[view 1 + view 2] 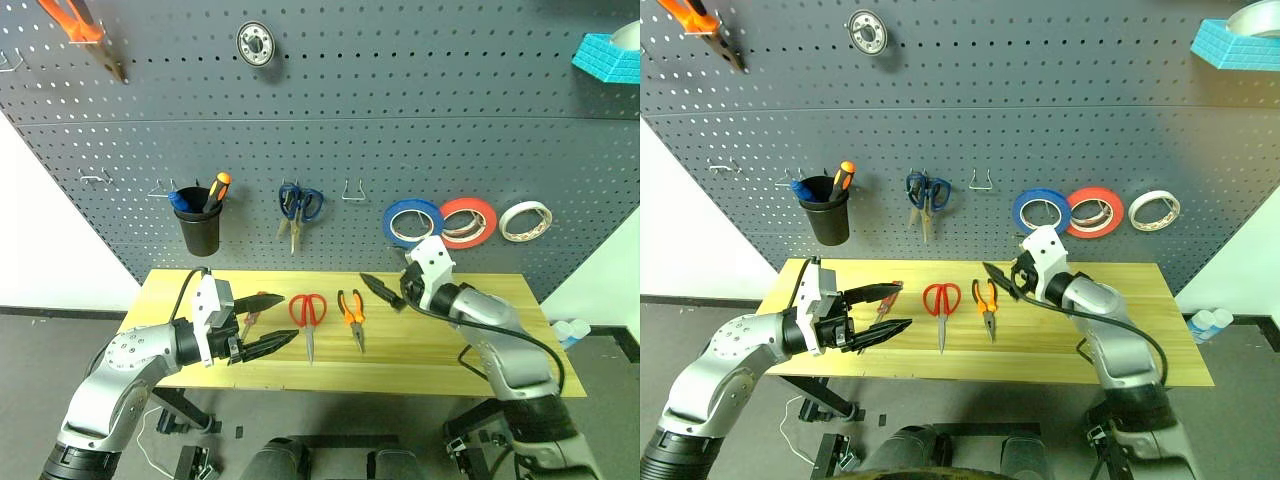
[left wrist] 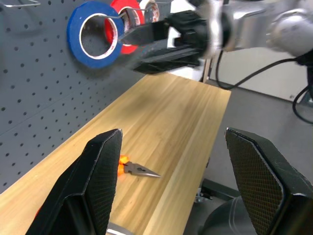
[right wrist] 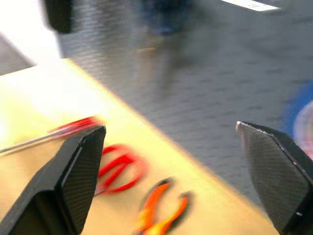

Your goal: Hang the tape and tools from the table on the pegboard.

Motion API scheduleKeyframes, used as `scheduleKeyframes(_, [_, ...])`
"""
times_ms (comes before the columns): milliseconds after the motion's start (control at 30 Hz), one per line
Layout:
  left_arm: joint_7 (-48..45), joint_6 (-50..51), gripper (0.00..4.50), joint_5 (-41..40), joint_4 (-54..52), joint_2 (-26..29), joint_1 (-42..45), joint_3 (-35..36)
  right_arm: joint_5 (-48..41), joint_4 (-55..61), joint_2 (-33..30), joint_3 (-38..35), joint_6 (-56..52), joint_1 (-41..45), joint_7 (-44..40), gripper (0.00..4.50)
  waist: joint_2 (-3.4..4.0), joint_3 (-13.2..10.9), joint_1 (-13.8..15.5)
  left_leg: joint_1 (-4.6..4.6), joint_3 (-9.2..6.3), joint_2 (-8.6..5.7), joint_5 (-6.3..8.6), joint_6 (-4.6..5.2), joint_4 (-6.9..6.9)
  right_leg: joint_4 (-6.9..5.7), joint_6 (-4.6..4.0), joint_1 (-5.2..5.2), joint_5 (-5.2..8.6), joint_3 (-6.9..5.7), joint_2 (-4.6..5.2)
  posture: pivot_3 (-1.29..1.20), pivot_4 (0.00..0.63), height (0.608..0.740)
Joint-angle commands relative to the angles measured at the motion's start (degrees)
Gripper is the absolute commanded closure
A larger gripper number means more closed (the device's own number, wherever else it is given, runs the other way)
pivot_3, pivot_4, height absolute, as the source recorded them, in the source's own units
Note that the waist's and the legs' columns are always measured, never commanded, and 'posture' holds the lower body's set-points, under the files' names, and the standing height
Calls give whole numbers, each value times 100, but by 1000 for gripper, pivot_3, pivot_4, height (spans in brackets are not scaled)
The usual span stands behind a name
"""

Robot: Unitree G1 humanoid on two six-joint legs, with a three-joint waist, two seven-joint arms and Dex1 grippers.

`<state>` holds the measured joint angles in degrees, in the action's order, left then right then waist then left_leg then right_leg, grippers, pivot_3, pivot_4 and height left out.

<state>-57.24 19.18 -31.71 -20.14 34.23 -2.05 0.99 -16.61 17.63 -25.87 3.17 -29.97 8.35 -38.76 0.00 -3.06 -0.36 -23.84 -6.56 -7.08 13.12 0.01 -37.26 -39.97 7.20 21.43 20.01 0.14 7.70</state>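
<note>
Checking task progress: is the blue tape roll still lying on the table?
No, the blue tape roll hangs on the pegboard, beside the red-orange roll.

on the counter (image 1: pixel 440 362), the scissors (image 1: pixel 308 312) lie just left of the pliers (image 1: pixel 352 312); the tape (image 1: pixel 413 221) hangs on the pegboard (image 1: pixel 400 110) behind.

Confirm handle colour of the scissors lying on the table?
Red; clearest in left eye view.

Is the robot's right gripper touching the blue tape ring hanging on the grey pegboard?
Apart. In the left wrist view, grey pegboard shows between the right gripper and the blue tape ring; its open fingers hold nothing.
</note>
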Motion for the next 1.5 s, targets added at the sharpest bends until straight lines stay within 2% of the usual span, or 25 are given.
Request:
scheduleKeyframes(33, [18,-113,991,-4,-74,-28,48,39,-650,721,54,20,-558,-72,-144,23,0,0,-28,0,0,1,3,-6,0,1,0,0,0,0,1,-18,0,680])
scheduleKeyframes(200, [-4,-95,991,-21,-128,7,-53,99,-661,766,212,215,-730,-118,89,23,-3,2,-24,1,2,4,7,-11,0,3,-2,0,1,1,-1,-14,0,680])
scheduleKeyframes(333, [39,-58,991,-55,-269,150,-393,318,-296,534,378,534,-785,-31,521,23,-5,3,-28,-1,2,4,7,-11,7,12,-2,2,1,1,0,4,0,680])
scheduleKeyframes(700, [234,-115,991,104,-266,346,-1444,741,341,-217,749,641,-626,248,1332,23,-5,3,123,-3,1,3,8,-11,15,25,-3,1,1,-1,-4,42,0,680])
scheduleKeyframes(1033, [282,-96,991,161,-31,350,-1837,865,1219,-974,1288,684,-738,456,2605,23,-4,3,127,-3,2,2,8,-12,20,25,-4,3,1,-1,-4,48,7,680])
scheduleKeyframes(1267, [385,-18,991,116,-290,344,-2169,955,1753,-1238,1710,949,-1379,506,3275,23,3,-30,113,-3,1,3,8,-11,25,25,-21,6,11,0,-4,40,64,680])
scheduleKeyframes(1500, [656,-172,991,175,-449,163,-2379,1069,1976,-1312,1976,1183,-1899,438,3459,23,14,-195,110,-10,0,4,8,-11,25,25,-25,11,13,1,-1,43,110,680])
